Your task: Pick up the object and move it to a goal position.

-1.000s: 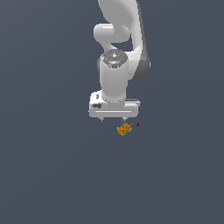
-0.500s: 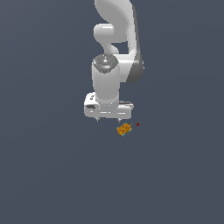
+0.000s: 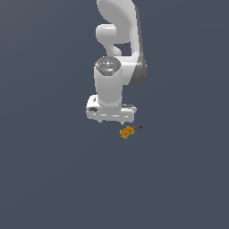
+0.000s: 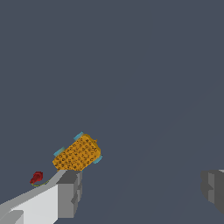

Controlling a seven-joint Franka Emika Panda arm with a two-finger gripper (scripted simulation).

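Flat slate-grey tabletop (image 3: 53,179) fills both views, unmarked and without visible edges. From the exterior view we see the white, glossy hand (image 3: 110,122) only as a broad block; its short fingers (image 4: 70,192) are mostly cut off in the wrist view, standing wide apart around nothing. Just beside one fingertip lies the object (image 3: 127,132), an orange speckled blocky lump with teal corners. We make out a small dark red piece nearby.

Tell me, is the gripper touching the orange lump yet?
Cannot tell. In the wrist view one finger's tip overlaps the orange lump's edge with no visible gap; the exterior view shows the open gripper beside it, too small to settle.
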